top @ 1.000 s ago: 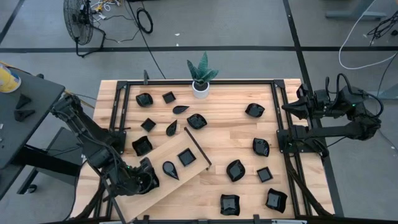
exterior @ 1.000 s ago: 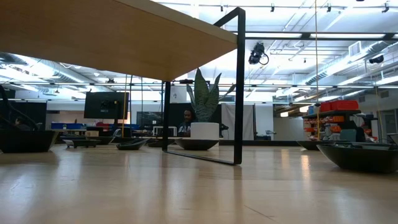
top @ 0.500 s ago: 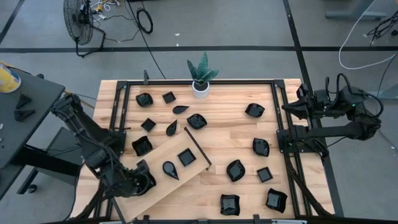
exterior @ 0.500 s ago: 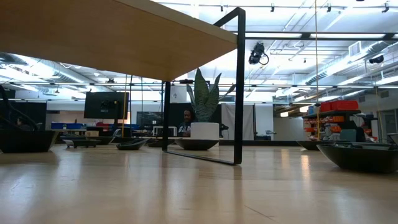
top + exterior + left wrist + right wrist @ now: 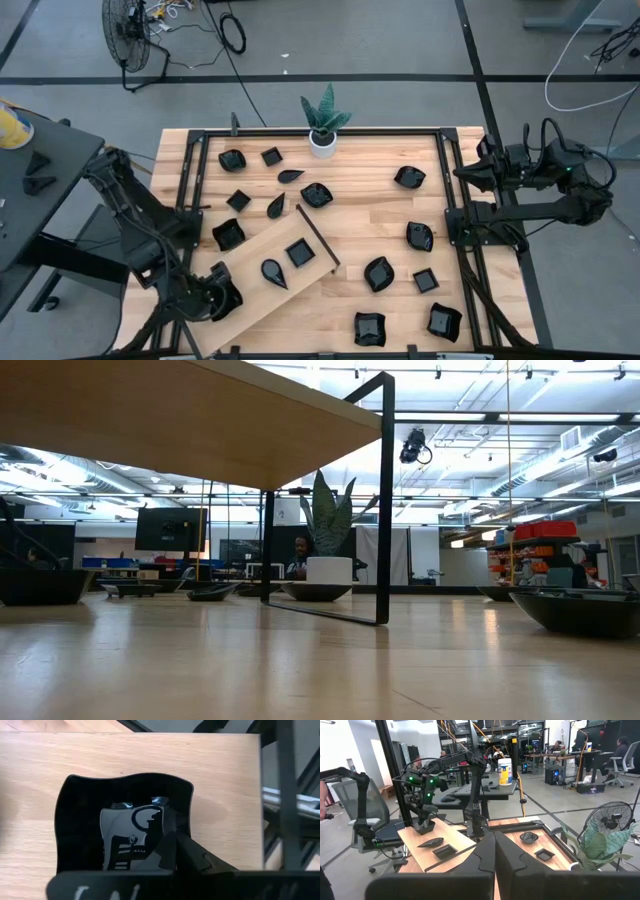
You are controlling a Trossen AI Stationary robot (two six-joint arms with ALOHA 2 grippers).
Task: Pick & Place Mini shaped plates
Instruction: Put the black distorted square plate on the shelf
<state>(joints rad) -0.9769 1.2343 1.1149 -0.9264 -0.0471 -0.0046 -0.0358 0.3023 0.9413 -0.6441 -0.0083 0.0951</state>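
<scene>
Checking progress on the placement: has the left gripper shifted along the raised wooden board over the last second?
Yes. In the high view the left gripper, shut on a wavy black plate, has slid toward the wooden board's lower-left end.

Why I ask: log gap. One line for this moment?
left gripper: shut, at wavy plate on board | right gripper: shut, parked, right side

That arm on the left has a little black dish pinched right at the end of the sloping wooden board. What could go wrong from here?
1. The left claw is shut on only the rim of the black dish, so the glossy dish might slip or tip when let go.
2. The dish sits close to the corner of the wooden board, which stands raised on a frame, so a small nudge could push it off.
3. The two dishes already on the board might be jolted if the arm bumps it.
</scene>
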